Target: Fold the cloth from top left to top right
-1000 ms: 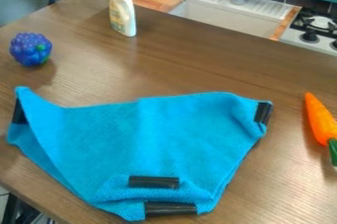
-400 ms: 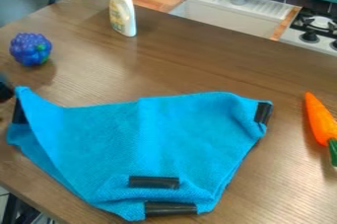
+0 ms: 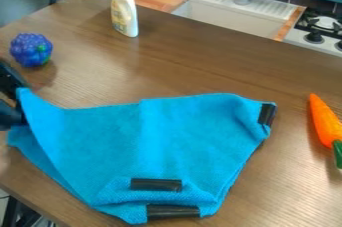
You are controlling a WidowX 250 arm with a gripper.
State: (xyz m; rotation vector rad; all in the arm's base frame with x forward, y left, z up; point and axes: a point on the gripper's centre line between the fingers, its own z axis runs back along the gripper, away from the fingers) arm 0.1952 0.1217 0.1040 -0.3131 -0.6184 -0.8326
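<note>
A blue cloth [image 3: 153,146] is laid across a brown wooden table [image 3: 180,66], its longer axis running roughly from left to right in the camera view. At the cloth's upper left corner, a black gripper [image 3: 20,102] is seen, partly cut off by the edge of the view. Its two dark fingers appear to be parted, one above the other in the view, with the corner beside them; no firm hold on the fabric can be made out. Nearly all of the cloth is thus placed to the gripper's right, and the upper right corner, marked by a black strip [image 3: 267,114], is found at the far end of that long axis. For the fold, it is judged that the near corner must first be pinched, then lifted and carried rightward along the cloth's upper edge. If too little fabric is caught, the corner could be lost on the way; if it is carried too low, the cloth could be dragged or bunched. The fold asked for is judged not yet made.
</note>
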